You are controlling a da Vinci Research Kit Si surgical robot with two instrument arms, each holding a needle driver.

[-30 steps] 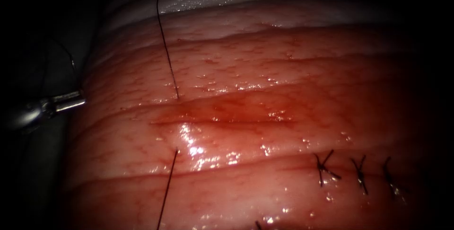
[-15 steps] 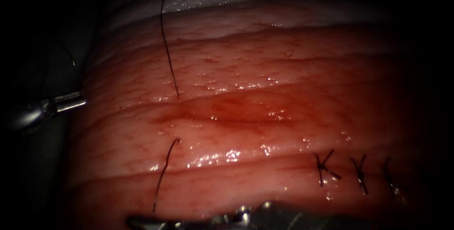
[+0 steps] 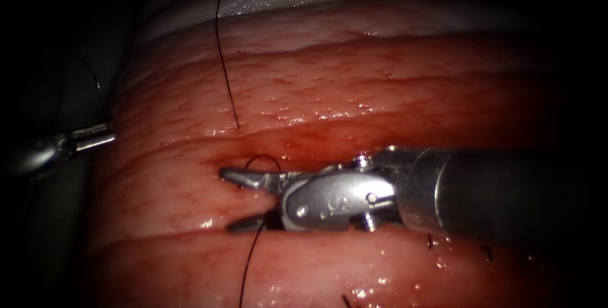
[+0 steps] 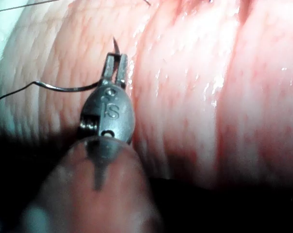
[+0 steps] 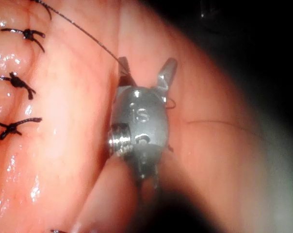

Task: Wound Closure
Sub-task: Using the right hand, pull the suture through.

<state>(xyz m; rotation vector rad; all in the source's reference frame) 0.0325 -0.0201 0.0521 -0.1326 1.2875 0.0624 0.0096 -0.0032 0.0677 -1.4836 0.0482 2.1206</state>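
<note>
The right needle driver [image 3: 231,199] lies over the cut [image 3: 354,156] with jaws spread, gripping nothing; a loop of thread [image 3: 261,160] curls round its upper jaw. The left needle driver [image 4: 115,65], off the tissue's [image 3: 354,86] left edge, clamps the curved needle [image 4: 116,47] near its middle, clear of the tissue. The thread looks limp, fine and slippery, best taken near the cut. Open room lies above it.

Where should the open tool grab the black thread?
Probably the loose strand of thread by the right tool, coming from below: its open, empty jaws face it there. The left tool holds the needle, outside the tissue.
</note>
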